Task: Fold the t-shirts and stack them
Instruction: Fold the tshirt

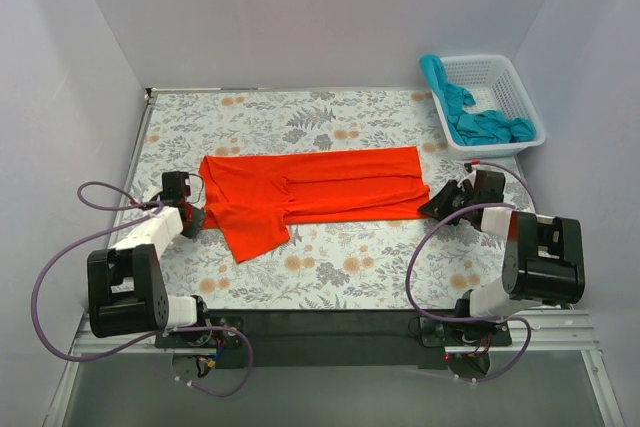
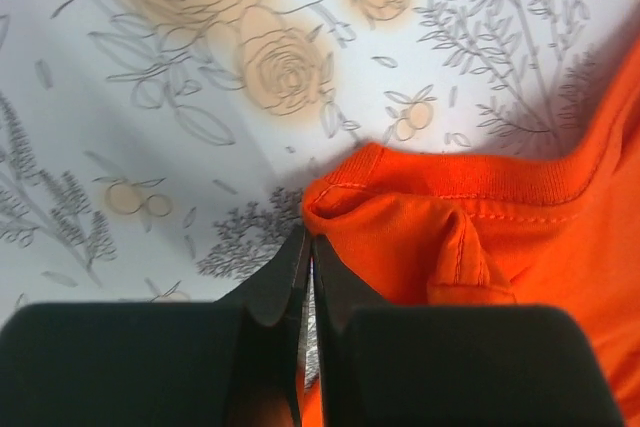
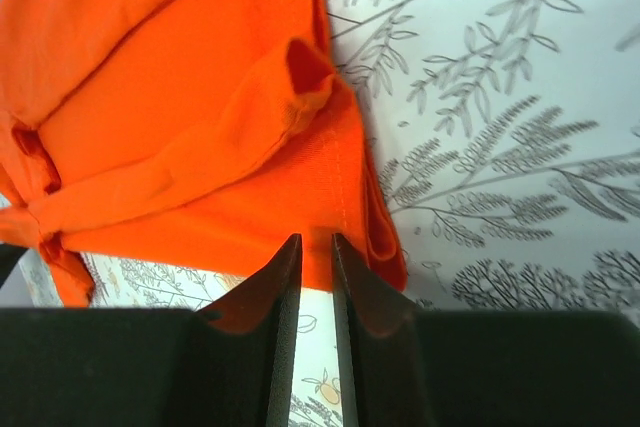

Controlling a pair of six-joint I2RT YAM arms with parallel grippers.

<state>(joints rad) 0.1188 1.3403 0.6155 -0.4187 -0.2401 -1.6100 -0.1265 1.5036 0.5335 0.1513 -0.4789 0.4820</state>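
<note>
Left gripper [image 2: 308,239] clamped shut on orange shirt [image 1: 330,185] collar, left end. Right gripper [image 3: 315,244] nearly closed at right hem; grip unclear.

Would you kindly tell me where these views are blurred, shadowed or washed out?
Top view: sharp and evenly lit, shadows faint. Left wrist view: the dark fingers are soft, the table pale and slightly blurred, the shirt collar crisp. Right wrist view: fingers likewise dark and soft, shirt hem and table print sharp.
</note>
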